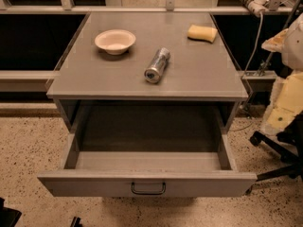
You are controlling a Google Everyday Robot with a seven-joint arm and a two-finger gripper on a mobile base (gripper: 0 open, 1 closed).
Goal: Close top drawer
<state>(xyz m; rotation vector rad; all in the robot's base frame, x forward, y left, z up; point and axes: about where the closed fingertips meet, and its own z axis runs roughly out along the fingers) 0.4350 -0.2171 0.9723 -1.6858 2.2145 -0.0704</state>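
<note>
The top drawer [94,186] of the grey cabinet [199,74] is pulled fully out toward me, a deep plain box with nothing in it. Its small black loop handle [148,188] sits at the centre of the front panel. My white arm [286,98] hangs at the right edge of the view. My gripper [258,157] is spread open, high up beside the right side of the cabinet top. It is not touching the drawer and holds nothing.
On the cabinet top lie a white bowl [115,41], a silver can on its side [157,65] and a yellow sponge [202,33]. A cable [255,37] hangs at the back right. The floor is speckled [28,145]. Dark shapes [7,216] sit at the bottom left.
</note>
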